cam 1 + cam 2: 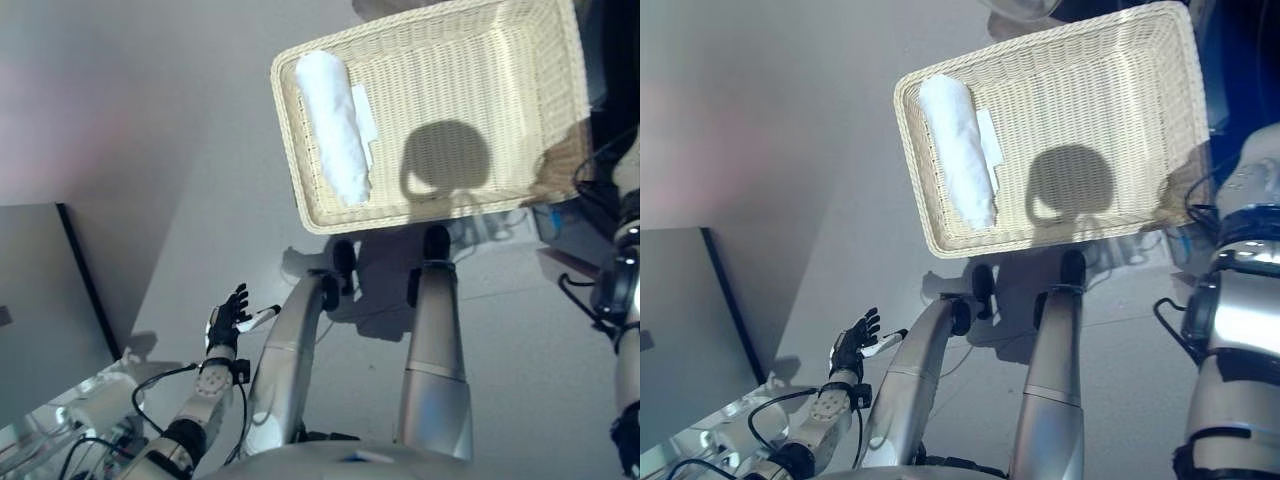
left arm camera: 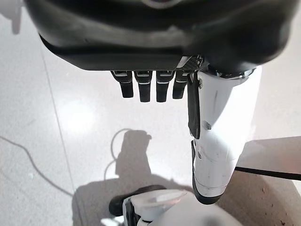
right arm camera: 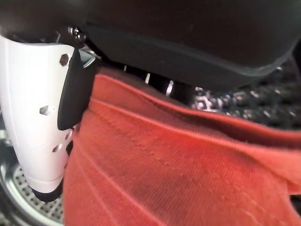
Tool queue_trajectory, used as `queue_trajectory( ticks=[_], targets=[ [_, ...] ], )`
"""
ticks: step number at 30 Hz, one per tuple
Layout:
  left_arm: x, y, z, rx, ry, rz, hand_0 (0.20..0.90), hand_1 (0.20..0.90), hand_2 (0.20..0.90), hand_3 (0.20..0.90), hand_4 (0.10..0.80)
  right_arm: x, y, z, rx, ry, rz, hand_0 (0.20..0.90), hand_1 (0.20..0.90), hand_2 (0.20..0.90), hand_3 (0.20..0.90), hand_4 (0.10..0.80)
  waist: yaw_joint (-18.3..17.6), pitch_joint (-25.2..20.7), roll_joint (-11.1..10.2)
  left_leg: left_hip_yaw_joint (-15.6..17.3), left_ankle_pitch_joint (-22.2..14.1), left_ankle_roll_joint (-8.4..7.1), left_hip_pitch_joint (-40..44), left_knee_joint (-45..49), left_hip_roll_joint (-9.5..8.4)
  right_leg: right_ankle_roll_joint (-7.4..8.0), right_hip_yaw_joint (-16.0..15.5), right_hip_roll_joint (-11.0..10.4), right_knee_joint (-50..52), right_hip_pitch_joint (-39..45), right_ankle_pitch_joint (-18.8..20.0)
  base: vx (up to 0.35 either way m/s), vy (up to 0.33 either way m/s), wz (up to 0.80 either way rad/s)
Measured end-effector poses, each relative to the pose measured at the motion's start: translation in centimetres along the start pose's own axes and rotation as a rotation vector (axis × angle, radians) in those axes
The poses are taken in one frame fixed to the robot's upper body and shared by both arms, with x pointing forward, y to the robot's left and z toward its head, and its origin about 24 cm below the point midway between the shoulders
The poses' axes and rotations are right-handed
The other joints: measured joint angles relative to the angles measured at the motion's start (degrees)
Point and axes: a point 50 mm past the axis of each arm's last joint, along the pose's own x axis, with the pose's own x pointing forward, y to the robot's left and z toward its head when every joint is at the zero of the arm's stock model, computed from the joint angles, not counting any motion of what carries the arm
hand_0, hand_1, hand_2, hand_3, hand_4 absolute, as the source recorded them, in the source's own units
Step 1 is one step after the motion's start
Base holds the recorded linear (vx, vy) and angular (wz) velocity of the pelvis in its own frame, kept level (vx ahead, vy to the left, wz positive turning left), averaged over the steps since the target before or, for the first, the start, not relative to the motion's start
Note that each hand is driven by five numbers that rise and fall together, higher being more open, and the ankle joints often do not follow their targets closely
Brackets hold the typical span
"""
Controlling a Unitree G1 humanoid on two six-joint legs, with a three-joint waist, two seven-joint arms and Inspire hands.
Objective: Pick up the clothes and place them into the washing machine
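Note:
A red cloth (image 3: 178, 165) fills the right wrist view, pressed between my right hand's white-covered thumb (image 3: 33, 117) and the fingers behind it. Past the cloth shows the perforated metal drum (image 3: 21, 193) of the washing machine. In the eye views only the right arm shows at the right edge; the hand itself is out of sight there. A white rolled cloth (image 1: 335, 125) lies along the left side of a wicker basket (image 1: 300, 180) on the floor ahead. My left hand (image 1: 228, 318) hangs low at the left, fingers (image 2: 148, 87) straight, holding nothing.
A grey panel with a black edge (image 1: 85, 280) stands on the floor at the left. A dark machine body (image 1: 1240, 60) is at the far right beside the basket. Pale floor (image 1: 180, 150) lies between the panel and the basket.

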Motion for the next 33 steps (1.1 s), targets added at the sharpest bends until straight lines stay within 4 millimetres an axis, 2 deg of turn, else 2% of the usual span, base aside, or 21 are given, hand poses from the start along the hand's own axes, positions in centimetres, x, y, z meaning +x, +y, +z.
queue_trajectory(
  ticks=[1, 2, 3, 5, 10, 15, 18, 23, 28, 33],
  targets=[
    [0.0, -0.1, 0.2, -0.005, -0.009, -0.004, 0.900, 0.900, 0.900, 0.900, 0.800, 0.4, 0.1, 0.7, -0.003, -0.021, -0.010, 0.365, 0.365, 0.365, 0.365, 0.418, -0.12, -0.13, 0.19, -0.03, 0.22, -0.31, 0.05, -0.62, -0.15, -0.05, -0.01, -0.17, -0.01, -0.19, -0.03, 0.038, 0.002, 0.09],
    [0.0, -0.3, 0.4, -0.010, -0.021, -0.013, 0.900, 0.900, 0.900, 0.900, 0.800, 0.9, 0.3, 1.6, -0.011, -0.051, -0.022, 0.853, 0.853, 0.853, 0.853, 0.767, -0.11, -0.24, 0.34, -0.04, 0.58, -0.49, 0.07, -1.32, -0.30, -0.07, 0.01, -0.36, -0.04, -0.43, -0.05, 0.039, 0.001, 0.13],
    [0.0, -0.5, 0.6, -0.012, -0.029, -0.019, 0.900, 0.900, 0.900, 0.900, 0.800, 1.2, 0.4, 2.1, -0.010, -0.062, -0.027, 0.900, 0.900, 0.900, 0.900, 0.800, -0.17, -0.32, 0.46, -0.12, 0.87, -0.58, 0.06, -1.70, -0.53, -0.08, 0.03, -0.49, -0.04, -0.62, -0.06, 0.034, 0.010, 0.14],
    [0.0, -0.7, 1.0, -0.020, -0.052, -0.029, 0.900, 0.900, 0.900, 0.900, 0.800, 1.6, 0.5, 2.5, -0.044, -0.090, -0.009, 0.900, 0.900, 0.900, 0.900, 0.800, -0.09, -0.46, 0.65, -0.44, 2.03, -0.96, 0.27, -3.39, -0.94, -0.13, -0.18, -0.90, -0.43, -0.85, -0.03, 0.040, 0.019, 0.17],
    [-0.1, -1.1, 1.0, -0.030, -0.054, -0.035, 0.900, 0.900, 0.900, 0.900, 0.800, 2.1, 0.4, 1.8, -0.076, -0.041, 0.055, 0.900, 0.900, 0.900, 0.900, 0.800, 0.13, -0.47, 0.65, -0.59, 3.62, -1.13, 1.52, -6.21, -1.02, -0.36, -0.71, -0.98, -2.71, 0.19, 1.03, 0.013, 0.013, 0.04],
    [-0.2, -1.6, 0.8, -0.046, -0.048, -0.042, 0.900, 0.900, 0.900, 0.900, 0.800, 1.3, 0.3, 0.0, -0.042, 0.065, 0.068, 0.900, 0.900, 0.900, 0.900, 0.800, -0.27, -0.49, 0.67, -1.04, 4.06, -1.11, 3.38, -7.94, -0.92, -0.24, -1.11, -0.91, -4.89, 2.43, 1.70, -0.006, 0.008, -0.05],
    [-0.2, -1.5, 0.6, -0.044, -0.040, -0.037, 0.900, 0.900, 0.900, 0.900, 0.800, -0.1, -0.2, -2.2, -0.026, 0.129, 0.058, 0.900, 0.900, 0.900, 0.900, 0.800, -1.10, -0.85, 0.71, -1.99, 4.91, -1.17, 4.50, -9.63, -0.91, -0.41, -2.50, -1.30, -6.60, 4.11, 2.03, -0.002, 0.016, 0.10],
    [-0.4, -1.2, 0.0, -0.035, -0.016, -0.026, 0.900, 0.900, 0.900, 0.900, 0.800, -1.3, -1.2, -4.5, -0.085, 0.167, 0.077, 0.900, 0.900, 0.900, 0.900, 0.800, -0.88, -1.97, 0.68, -3.00, 5.48, -1.29, 5.28, -10.78, -0.93, -0.53, -3.73, -1.46, -7.76, 5.42, 2.21, -0.005, -0.007, 0.07],
    [-0.6, -1.1, -0.6, -0.033, 0.003, -0.022, 0.900, 0.900, 0.900, 0.900, 0.800, -4.2, -2.7, -8.7, -0.202, 0.252, 0.196, 0.900, 0.900, 0.900, 0.900, 0.800, -0.86, -3.27, 0.50, -4.21, 5.73, -1.51, 6.70, -11.34, -0.81, -0.57, -4.94, -1.31, -8.38, 7.59, 2.24, -0.014, -0.057, 0.04],
    [-0.8, -0.7, -1.3, -0.031, 0.031, -0.016, 0.900, 0.900, 0.900, 0.900, 0.800, -10.2, -5.1, -14.5, -0.371, 0.433, 0.399, 0.900, 0.900, 0.900, 0.900, 0.800, -1.56, -4.57, -1.05, -7.05, 6.77, -2.58, 8.83, -12.65, -0.38, -1.07, -8.22, -1.43, -10.48, 11.34, 2.22, 0.001, -0.071, 0.16]
  ],
)
